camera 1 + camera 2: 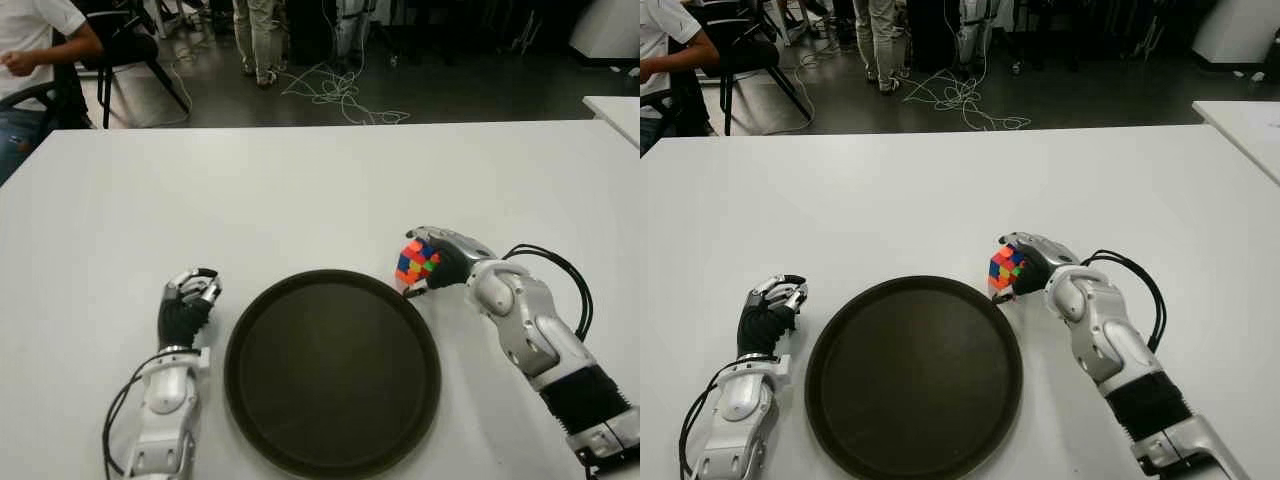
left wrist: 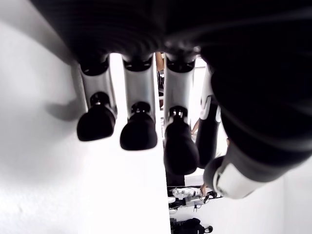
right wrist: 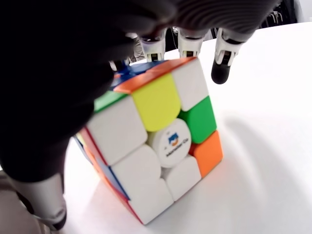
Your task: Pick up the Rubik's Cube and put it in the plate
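Observation:
The Rubik's Cube [image 1: 417,262] is tilted and sits in my right hand [image 1: 452,256], just off the right rim of the dark round plate [image 1: 330,380]. In the right wrist view the fingers [image 3: 222,68] curl over the cube's [image 3: 156,141] top and the thumb presses its other side; its white face looks at the camera. A shadow lies on the table under the cube. Nothing is on the plate. My left hand [image 1: 187,300] shows left of the plate with relaxed fingers [image 2: 139,131] holding nothing.
The white table [image 1: 300,190] stretches far behind the plate. Beyond its far edge are a seated person [image 1: 30,50] at the left, a chair, a standing person's legs and loose cables [image 1: 335,90] on the floor. Another white table's corner [image 1: 615,110] is at the right.

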